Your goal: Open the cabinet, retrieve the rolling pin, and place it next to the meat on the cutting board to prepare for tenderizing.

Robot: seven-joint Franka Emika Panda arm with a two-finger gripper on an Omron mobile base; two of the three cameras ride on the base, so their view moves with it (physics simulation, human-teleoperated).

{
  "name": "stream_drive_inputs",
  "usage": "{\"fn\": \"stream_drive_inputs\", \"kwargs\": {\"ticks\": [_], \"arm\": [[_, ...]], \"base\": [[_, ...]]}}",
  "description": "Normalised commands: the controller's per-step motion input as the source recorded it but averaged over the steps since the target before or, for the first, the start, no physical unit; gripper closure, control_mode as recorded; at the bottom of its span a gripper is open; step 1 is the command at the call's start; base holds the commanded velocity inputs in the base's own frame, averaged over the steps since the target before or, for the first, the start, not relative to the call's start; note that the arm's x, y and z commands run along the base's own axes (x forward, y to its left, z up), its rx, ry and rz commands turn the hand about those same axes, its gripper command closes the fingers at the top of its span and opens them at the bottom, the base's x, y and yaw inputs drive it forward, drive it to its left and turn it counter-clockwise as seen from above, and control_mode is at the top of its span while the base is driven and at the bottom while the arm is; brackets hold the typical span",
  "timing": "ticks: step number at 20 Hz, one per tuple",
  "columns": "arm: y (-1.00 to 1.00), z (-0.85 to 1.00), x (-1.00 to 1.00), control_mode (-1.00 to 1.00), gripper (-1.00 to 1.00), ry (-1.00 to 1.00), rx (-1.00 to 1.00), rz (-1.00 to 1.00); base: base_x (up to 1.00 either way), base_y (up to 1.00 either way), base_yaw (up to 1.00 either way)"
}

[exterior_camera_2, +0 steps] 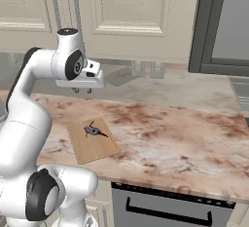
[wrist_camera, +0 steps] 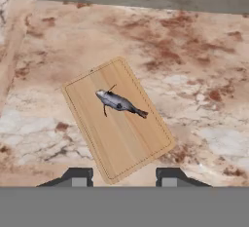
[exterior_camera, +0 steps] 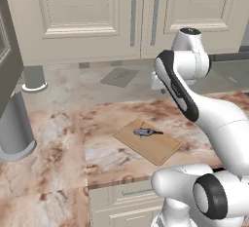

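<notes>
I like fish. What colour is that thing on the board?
Grey-blue with a dark tail, the meat, clearest in the hand view.

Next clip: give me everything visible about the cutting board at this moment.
The cutting board is a thin, rectangular tan wooden slab with visible grain and a darker line framing its edges. It lies flat on the reddish marbled counter, near the front edge, turned at an angle to it. The small grey-blue meat, with a dark thin tail, rests on its upper half; the rest of its surface is bare. The pincer hangs above the counter, apart from the board.
</notes>
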Motion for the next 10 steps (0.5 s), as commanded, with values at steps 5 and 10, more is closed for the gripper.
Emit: {"fn": "stream_drive_inputs", "kwargs": {"ticks": [5, 10], "arm": [[0.0, 0.0, -0.02, -1.0, -1.0, 0.0, 0.0, 0.0], [0.0, 0.08, -0.51, -1.0, -1.0, -0.18, -0.02, 0.0]], "base": [[0.0, 0.0, 0.0], [0.0, 0.0, 0.0]]}}
